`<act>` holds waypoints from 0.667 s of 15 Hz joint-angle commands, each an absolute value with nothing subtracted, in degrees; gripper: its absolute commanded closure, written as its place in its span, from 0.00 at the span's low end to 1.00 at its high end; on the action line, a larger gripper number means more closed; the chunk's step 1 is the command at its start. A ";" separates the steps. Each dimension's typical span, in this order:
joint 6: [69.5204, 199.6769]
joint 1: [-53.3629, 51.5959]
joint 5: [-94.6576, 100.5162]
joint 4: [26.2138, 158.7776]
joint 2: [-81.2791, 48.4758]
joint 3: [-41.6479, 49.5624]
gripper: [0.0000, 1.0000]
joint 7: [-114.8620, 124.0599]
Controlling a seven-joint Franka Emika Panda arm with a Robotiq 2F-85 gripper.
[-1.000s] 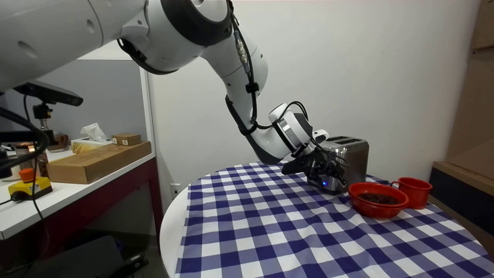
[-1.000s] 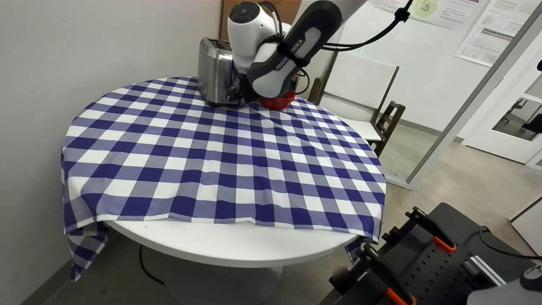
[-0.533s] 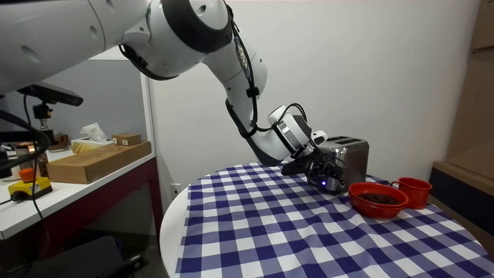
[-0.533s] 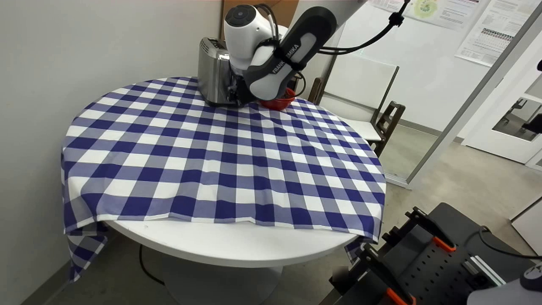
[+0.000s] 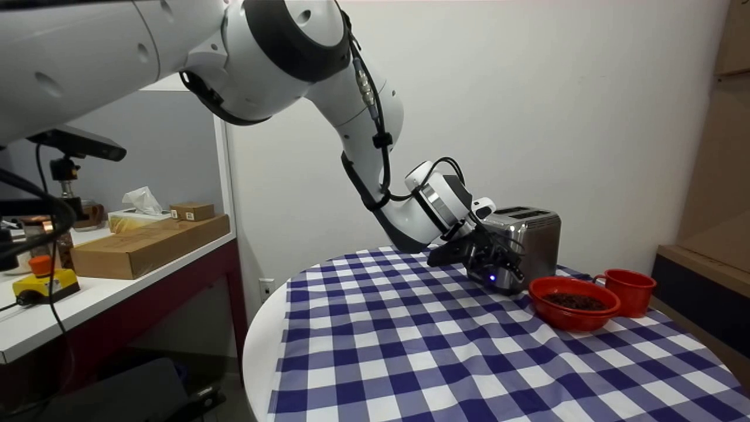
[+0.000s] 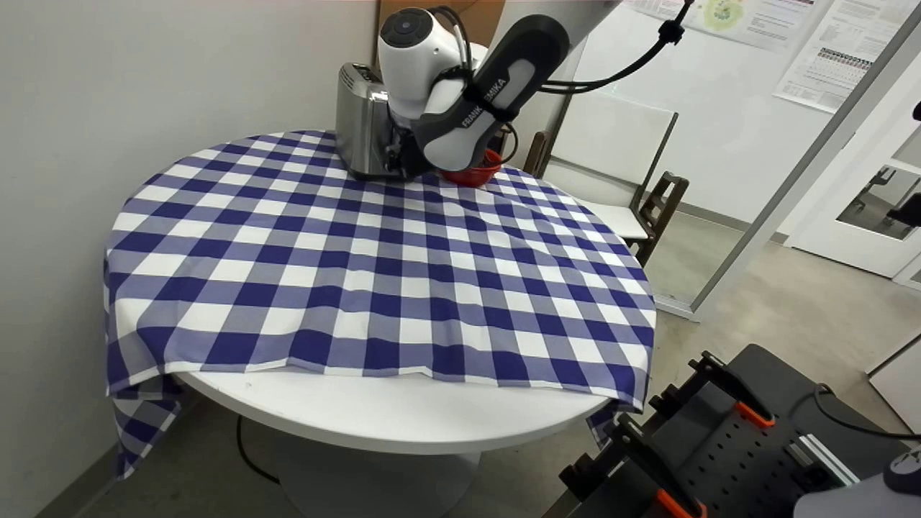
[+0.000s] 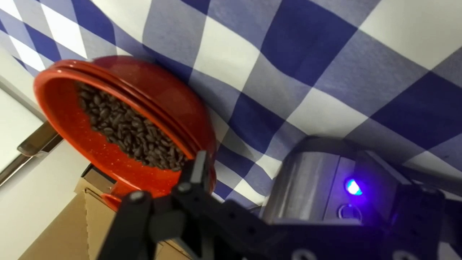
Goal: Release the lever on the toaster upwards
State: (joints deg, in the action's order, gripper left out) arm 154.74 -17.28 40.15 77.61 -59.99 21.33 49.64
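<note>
The silver toaster (image 5: pixel 542 243) stands on the checked cloth in both exterior views (image 6: pixel 356 129). In the wrist view, the lower part of its end panel (image 7: pixel 306 184) shows, with a glowing blue light and a round button. The toaster's lever is hidden in all views. My gripper (image 5: pixel 498 266) is low at that end of the toaster, tilted. In the wrist view, its fingers (image 7: pixel 288 162) are spread wide with the toaster panel between and behind them. I see nothing held. Whether a finger touches the toaster or lever cannot be told.
Stacked red bowls (image 5: pixel 571 319) with dark beans stand close beside the gripper and toaster; a finger overlaps them in the wrist view (image 7: pixel 166 94). A red mug (image 5: pixel 630 293) is behind the bowls. A wall (image 6: pixel 216 65) is close behind the toaster. Cables hang along the arm.
The upper arm has lowered slightly and the wrist has shifted a little over the last second. It has hardly moved in the last half second. The toaster and bowls look unmoved.
</note>
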 commanded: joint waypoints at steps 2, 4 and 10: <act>157.27 -18.35 40.14 75.62 -61.02 23.72 0.00 51.04; 157.50 -18.46 40.09 75.65 -60.91 24.03 0.00 50.92; 150.42 -13.45 31.80 80.31 -54.33 14.07 0.00 35.95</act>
State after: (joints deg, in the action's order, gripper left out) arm 153.92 -16.28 37.07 77.44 -58.99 19.60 44.70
